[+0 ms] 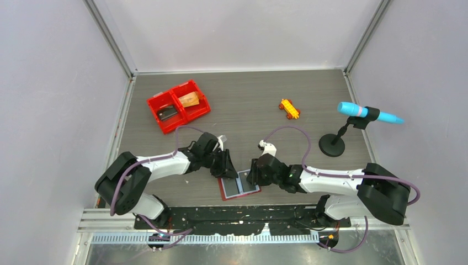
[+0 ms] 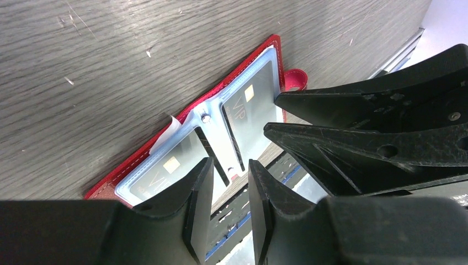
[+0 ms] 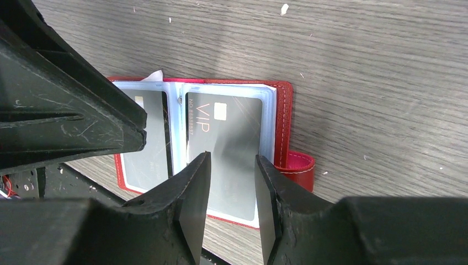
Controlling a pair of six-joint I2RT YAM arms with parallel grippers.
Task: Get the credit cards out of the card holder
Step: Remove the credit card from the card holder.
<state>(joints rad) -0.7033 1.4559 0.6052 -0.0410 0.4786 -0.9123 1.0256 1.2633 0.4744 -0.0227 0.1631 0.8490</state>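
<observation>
Credit cards [image 3: 229, 138] are both in their clear sleeves, dark grey with "VIP" lettering, one on each page of the card holder [image 1: 239, 186], which lies spread open at the lower centre of the top view, right at the near edge of the table [image 1: 248, 99]. So nothing looks to be out yet; I'd say the step in hand is getting a first grip on a card.

Both arms reach inward from the lower corners and meet over the wallet. In the right wrist view the right gripper [image 3: 230, 187] hangs over the lower part of the right-hand card, its jaws apart with nothing between them. The left gripper [image 2: 229, 187], seen low in its own view, stands likewise parted and empty above the spine, between the two sleeves.

My guess is the next move wants one gripper pinning the holder flat while the other catches a card's edge and slides it out of the sleeve. The snap tab [image 3: 295, 165] sticks out at the right side.
</observation>
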